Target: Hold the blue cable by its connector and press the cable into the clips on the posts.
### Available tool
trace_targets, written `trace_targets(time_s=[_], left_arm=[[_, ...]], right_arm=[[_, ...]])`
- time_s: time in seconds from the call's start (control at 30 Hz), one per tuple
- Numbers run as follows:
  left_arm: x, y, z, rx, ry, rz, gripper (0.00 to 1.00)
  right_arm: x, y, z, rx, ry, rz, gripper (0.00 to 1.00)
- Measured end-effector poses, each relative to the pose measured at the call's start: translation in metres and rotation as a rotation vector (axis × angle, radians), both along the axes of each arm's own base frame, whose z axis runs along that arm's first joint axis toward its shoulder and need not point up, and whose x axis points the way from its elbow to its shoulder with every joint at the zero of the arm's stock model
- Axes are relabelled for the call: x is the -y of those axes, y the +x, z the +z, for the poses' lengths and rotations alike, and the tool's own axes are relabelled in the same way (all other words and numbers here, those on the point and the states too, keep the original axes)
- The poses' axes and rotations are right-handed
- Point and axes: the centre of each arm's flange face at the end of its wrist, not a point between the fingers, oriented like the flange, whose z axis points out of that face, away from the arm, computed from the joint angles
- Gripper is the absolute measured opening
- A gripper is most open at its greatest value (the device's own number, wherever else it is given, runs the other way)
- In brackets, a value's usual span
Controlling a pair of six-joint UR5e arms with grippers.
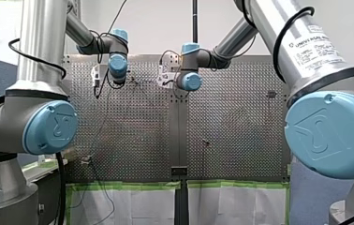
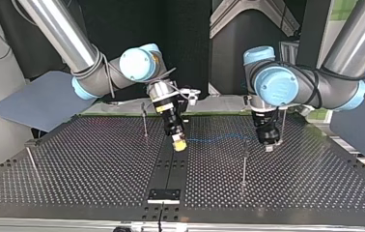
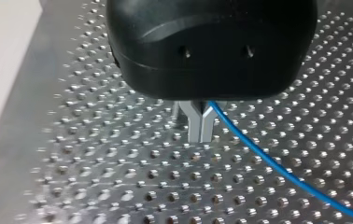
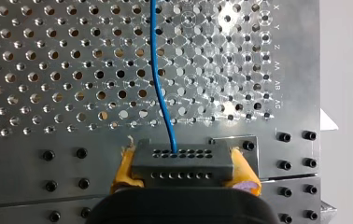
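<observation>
**A:** Where is the thin blue cable [image 2: 219,138] right now?

**B:** It is strung low over the perforated metal table [image 2: 84,169], between the two grippers, on the arms' side of the board. One end runs into the grey block connector with rows of small holes [image 4: 180,161]. The right gripper [image 4: 182,171] is clenched on that block, with a yellow pad [image 4: 124,170] on either side.

**A:** Why hold it by the block?

**B:** I judge the block gives a firm, square hold that will not slip, so the line can be drawn taut.

**A:** And the left gripper [image 3: 200,136]?

**B:** Its metal fingers [image 3: 193,130] are pinched together close above the table, and the cable comes out right at them. I read that as nipping the cable, probably to steer that stretch down onto a clip.

**A:** Is it in any clip yet?

**B:** Not that I can see. Of the slim metal posts [image 2: 244,162], one stands just beside the left gripper and another is near the line. The clips themselves are too small to make out.
</observation>
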Motion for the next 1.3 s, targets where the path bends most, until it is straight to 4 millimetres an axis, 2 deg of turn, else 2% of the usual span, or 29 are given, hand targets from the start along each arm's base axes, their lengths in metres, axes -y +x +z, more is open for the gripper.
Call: trace_targets(time_s=[0.17,0.57,0.73,0.9,1.1,1.3], left_arm=[[0.002,0.006,-0.005,0.002,-0.001,-0.017,0.00],[-0.003,0.019,0.014,0.047,-0.029,-0.013,0.00],[-0.005,0.025,0.007,0.031,-0.031,-0.025,0.00],[-0.006,0.035,0.003,0.023,-0.042,-0.053,0.00],[-0.020,0.047,0.013,0.048,-0.071,-0.062,0.00],[-0.032,0.053,0.014,0.049,-0.078,-0.060,0.00]], right_arm=[[0.002,0.003,0.000,0.003,-0.002,0.002,0.00],[0.008,0.012,0.009,0.013,-0.013,0.004,0.00],[0.014,0.011,0.014,0.018,-0.017,-0.005,0.00],[0.024,0.010,0.009,0.016,-0.014,-0.017,0.00],[0.033,0.012,-0.001,0.010,-0.005,-0.027,0.00],[0.038,0.010,-0.003,0.010,-0.004,-0.036,0.00]])
